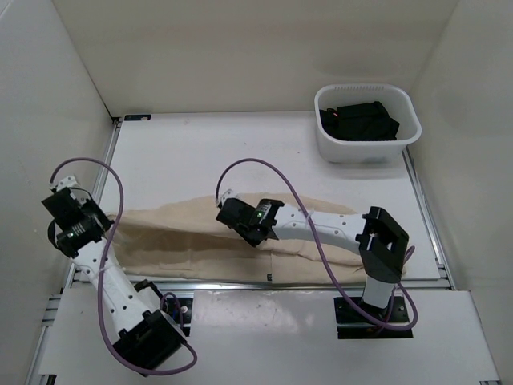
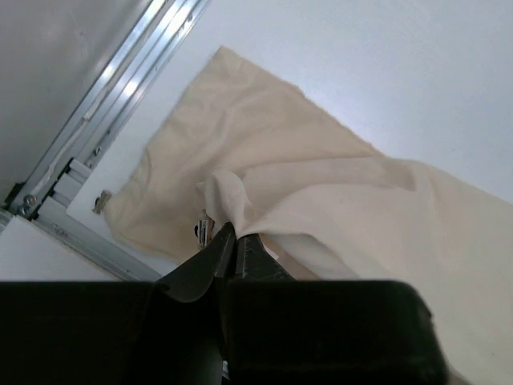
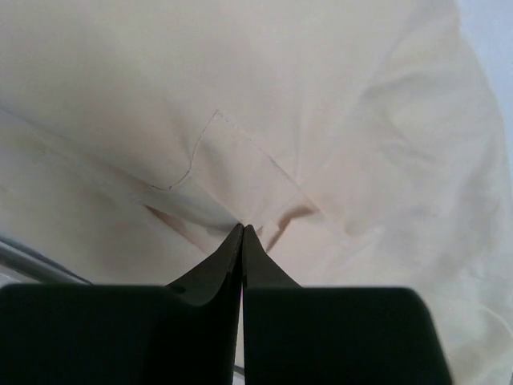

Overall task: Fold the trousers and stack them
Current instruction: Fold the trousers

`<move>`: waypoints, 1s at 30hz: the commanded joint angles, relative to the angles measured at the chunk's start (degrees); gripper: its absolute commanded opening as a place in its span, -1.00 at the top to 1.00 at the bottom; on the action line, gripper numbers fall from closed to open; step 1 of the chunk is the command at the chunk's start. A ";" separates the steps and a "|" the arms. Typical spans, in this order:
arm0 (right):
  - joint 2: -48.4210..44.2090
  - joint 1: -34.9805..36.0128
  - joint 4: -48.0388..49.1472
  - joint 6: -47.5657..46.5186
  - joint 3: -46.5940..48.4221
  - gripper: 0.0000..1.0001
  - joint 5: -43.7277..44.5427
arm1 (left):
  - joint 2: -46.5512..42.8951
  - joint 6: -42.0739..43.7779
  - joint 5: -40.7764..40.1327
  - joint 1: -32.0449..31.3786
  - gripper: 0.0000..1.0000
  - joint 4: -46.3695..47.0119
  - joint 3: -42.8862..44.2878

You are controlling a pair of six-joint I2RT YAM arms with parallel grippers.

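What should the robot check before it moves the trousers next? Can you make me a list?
1. Is the left claw shut on the edge of the trousers? Ok.
2. Is the right claw shut on a pinch of cloth? Ok.
3. Are the trousers lying smooth? Not ok, they are wrinkled and bunched up at both claws.
4. Is the white tub standing apart from the trousers? Ok.
5. Does each claw hold just one layer of cloth? Cannot tell.
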 commanded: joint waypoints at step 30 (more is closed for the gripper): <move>8.04 2.66 -0.35 -8.29 -16.71 0.98 -14.93 | 18.50 0.19 0.02 -0.13 -0.59 -8.38 -1.95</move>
